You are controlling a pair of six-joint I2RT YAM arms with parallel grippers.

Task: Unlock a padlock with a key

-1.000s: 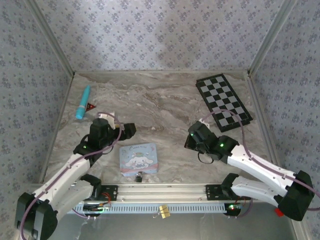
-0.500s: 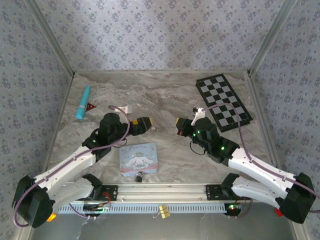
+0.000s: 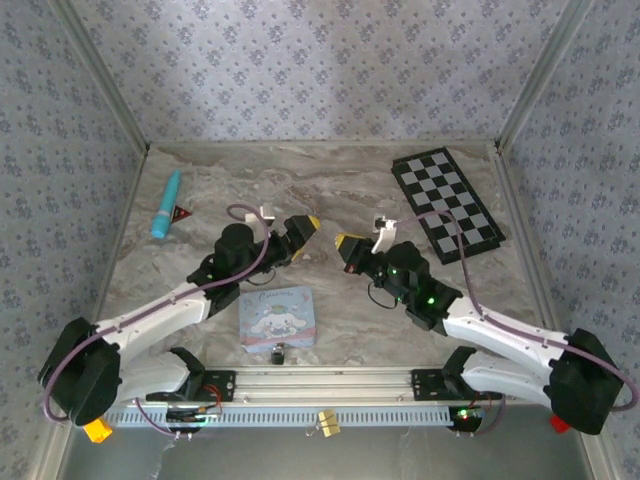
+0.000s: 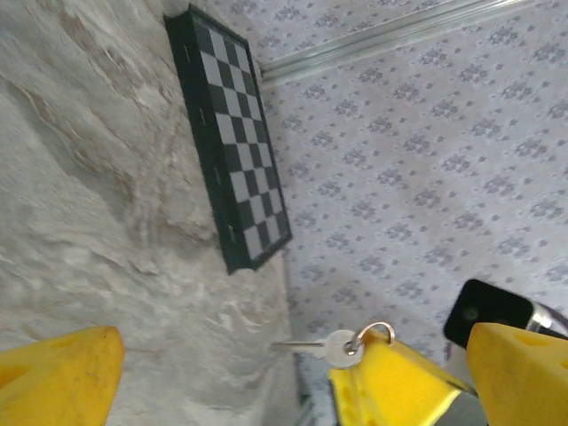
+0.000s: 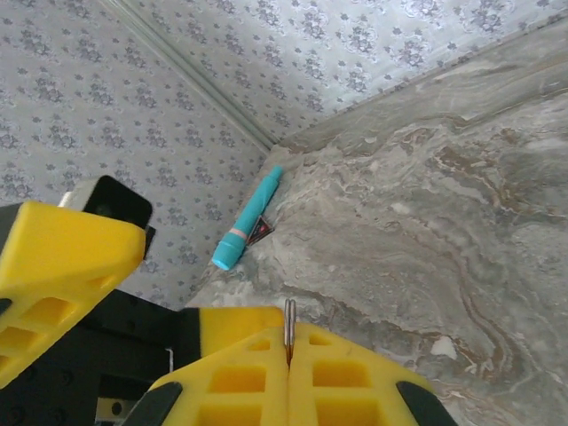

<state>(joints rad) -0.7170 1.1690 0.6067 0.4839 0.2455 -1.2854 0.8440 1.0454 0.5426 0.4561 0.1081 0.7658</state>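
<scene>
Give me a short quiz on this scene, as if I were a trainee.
1. Which gripper pinches the small silvery metal key? A: left. B: right.
2. True or false: the tiny black padlock with a silvery shackle lies on the black-and-white chessboard.
3. Fill in: the padlock rests beside the pale blue cartoon-printed ____.
Key: 1 B, the right gripper; the left gripper stands open. 2 false. 3 tin.

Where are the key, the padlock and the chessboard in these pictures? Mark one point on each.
key [image 4: 338,349], left wrist view, on its round head.
padlock [image 3: 278,353], top external view, on its black body.
chessboard [image 3: 447,204], top external view, on the middle of its chequered face.
</scene>
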